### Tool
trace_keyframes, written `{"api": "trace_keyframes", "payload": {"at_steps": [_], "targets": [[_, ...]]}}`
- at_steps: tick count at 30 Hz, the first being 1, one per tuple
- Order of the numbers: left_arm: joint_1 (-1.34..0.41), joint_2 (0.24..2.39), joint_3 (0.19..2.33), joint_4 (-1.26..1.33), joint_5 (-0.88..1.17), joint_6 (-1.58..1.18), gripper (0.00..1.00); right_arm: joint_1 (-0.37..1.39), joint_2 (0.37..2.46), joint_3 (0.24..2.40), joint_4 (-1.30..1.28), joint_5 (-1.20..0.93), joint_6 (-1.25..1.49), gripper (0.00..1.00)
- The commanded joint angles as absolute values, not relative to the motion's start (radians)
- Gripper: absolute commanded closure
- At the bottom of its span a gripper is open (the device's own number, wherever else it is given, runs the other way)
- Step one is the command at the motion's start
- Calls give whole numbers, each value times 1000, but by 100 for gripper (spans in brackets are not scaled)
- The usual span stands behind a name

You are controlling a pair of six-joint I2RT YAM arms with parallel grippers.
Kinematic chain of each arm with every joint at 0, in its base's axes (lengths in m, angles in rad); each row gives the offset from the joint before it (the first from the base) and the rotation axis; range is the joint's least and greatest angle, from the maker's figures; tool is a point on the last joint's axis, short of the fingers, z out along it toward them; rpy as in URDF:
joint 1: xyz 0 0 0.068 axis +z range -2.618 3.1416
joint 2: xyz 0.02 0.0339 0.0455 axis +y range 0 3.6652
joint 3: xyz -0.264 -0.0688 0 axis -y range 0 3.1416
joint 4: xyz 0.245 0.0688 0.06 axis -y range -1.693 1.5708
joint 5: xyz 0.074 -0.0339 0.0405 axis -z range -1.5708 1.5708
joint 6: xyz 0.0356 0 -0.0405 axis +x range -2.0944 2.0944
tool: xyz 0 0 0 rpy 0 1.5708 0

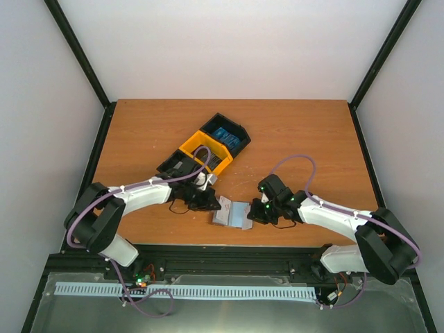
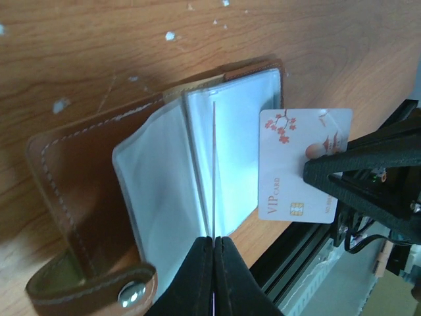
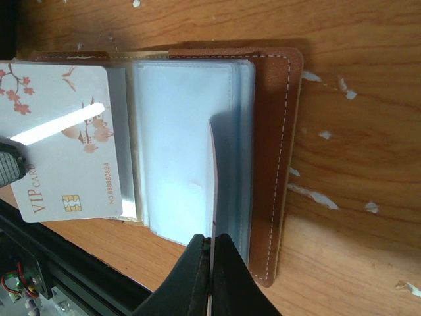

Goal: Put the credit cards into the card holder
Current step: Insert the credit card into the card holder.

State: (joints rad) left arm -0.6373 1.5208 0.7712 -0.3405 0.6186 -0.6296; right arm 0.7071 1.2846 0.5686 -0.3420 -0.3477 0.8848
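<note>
The left tool [image 1: 212, 200] [image 2: 214, 266] is pinched narrow on the left card [image 3: 69, 178], which is white with a pink blossom print and "VIP card" lettering. In its own wrist view that card shows only as a thin edge. Behind the tool, further up the bench [image 1: 298, 132], sits a black-and-yellow tray [image 1: 189, 147] with blue cards [image 1: 227, 137] in its far black compartment. In the middle, near the bench's front edge, the brown wallet [image 1: 232, 215] [image 2: 66, 178] lies open with its pale clear pockets facing up. The left card hangs over the wallet's near-left part. The right card [image 2: 286, 164], with the same print, hangs by its near-right edge. The right tool [image 1: 259, 211] [image 3: 210, 273] is closed tight on that card. Whether either card touches a pocket cannot be told.
</note>
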Motion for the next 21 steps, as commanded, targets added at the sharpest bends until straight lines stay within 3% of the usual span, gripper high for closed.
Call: {"api": "trace_keyframes", "payload": {"at_steps": [1,11,21], "targets": [[-647,1550,760,-220,677,-671,99,706,1301,572,-367,-319,883,97],[-653,1548,645,-78,602,-771,99,706,1331,558,-369,-308,897,97],[-653,1539,589,65,656,-859,99,706,1329,570,-424,-284,884,97]]}}
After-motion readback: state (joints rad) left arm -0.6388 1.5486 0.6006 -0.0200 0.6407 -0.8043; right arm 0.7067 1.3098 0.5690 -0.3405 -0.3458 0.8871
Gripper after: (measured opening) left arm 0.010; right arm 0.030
